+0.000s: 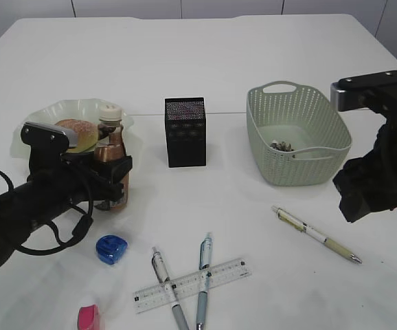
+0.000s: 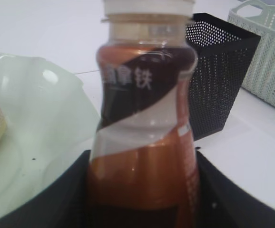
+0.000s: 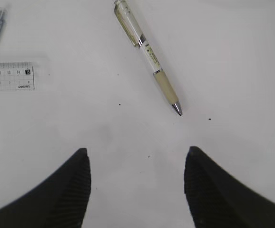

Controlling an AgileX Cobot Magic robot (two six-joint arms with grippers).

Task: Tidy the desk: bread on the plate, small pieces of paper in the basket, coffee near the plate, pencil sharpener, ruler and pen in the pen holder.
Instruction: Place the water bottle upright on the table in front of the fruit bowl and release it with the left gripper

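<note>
Coffee bottle (image 1: 111, 155) gripped by the left gripper (image 1: 109, 180) beside the plate (image 1: 44, 113).
Beige pen (image 3: 148, 53) lies at 12 o'clock of the open, empty right gripper (image 3: 135, 183), long axis running 11-to-5; right arm nearer.

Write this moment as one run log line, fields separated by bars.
left gripper: shut on coffee bottle beside plate | right gripper: open, empty, above beige pen | pen holder: upright
</note>
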